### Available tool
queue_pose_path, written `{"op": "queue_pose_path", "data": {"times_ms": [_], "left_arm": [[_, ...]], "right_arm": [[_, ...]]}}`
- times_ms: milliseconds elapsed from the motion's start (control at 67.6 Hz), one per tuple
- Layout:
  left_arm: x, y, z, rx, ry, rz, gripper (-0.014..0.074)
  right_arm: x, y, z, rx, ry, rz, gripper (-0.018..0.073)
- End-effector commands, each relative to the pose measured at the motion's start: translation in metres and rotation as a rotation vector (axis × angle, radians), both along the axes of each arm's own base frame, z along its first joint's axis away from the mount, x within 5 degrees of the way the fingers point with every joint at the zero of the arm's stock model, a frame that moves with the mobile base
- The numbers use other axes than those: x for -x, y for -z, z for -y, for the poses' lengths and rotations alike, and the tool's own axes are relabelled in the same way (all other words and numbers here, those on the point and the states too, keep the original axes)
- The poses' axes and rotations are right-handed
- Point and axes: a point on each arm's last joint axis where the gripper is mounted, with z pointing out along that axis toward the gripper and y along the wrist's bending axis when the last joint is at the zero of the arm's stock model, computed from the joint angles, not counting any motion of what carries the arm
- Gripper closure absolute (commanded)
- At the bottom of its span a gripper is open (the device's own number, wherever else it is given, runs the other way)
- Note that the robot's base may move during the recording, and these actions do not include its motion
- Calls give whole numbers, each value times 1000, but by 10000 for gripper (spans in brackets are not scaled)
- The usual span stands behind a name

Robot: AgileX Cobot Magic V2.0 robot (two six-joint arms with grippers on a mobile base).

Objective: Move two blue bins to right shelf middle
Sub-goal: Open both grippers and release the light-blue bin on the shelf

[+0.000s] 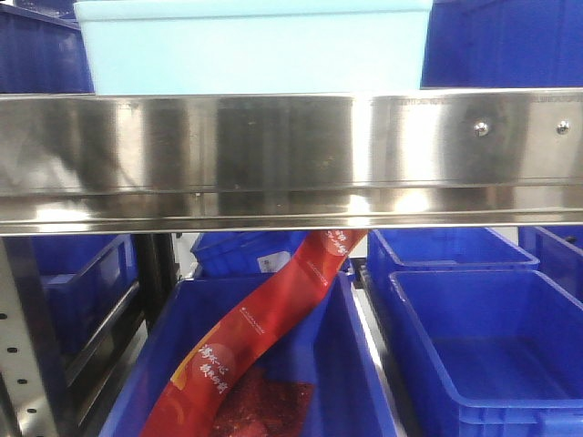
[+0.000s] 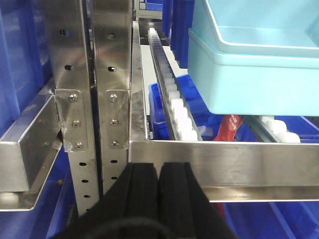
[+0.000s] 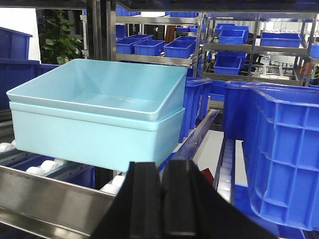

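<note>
Two pale sky-blue bins sit nested, one inside the other, on the roller rails of a steel shelf. The outer bin (image 3: 94, 137) holds the inner bin (image 3: 104, 87). The stack also shows at the top of the front view (image 1: 255, 45) and at the upper right of the left wrist view (image 2: 249, 74). My left gripper (image 2: 158, 172) is shut and empty, just in front of the shelf's steel front bar, left of the stack. My right gripper (image 3: 163, 172) is shut and empty, in front of the stack's right front corner.
The steel front bar (image 1: 291, 155) spans the front view. Dark royal-blue bins stand to the right of the stack (image 3: 279, 154) and on the level below (image 1: 492, 346). A red packet strip (image 1: 264, 319) hangs into a lower bin. Perforated steel posts (image 2: 79, 99) stand at left.
</note>
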Motion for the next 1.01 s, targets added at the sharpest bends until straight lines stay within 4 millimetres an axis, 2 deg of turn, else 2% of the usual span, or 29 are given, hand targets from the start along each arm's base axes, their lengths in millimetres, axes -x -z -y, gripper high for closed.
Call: {"op": "queue_pose_path", "data": {"times_ms": [0,355,532,695,902,932,961,991], "left_arm": [[0,-1,0,-1,1,25,707],[0,-1,0,1,2,24,707],[5,9,-1,24,-27,11,707],[5,44,-2,-60,-45,123,707],[0,110,-2,-34,-68,268,707],[-1,117,-2,-33,-67,280,707],[-1,115,-2,-30,-68,308,707],[-1,121,-2,-38,-67,234,707]], "right_arm": [[1,-2,0,6,2,28,721],[1,-2,0,6,2,28,721],[1,-2,0,6,2,28,721],[1,-2,0,6,2,28,721],[1,-2,0,6,2,28,721],[1,-2,0,6,2,28,721],[1,-2,0,6,2,28,721],[1,-2,0,6,2,28,721]]}}
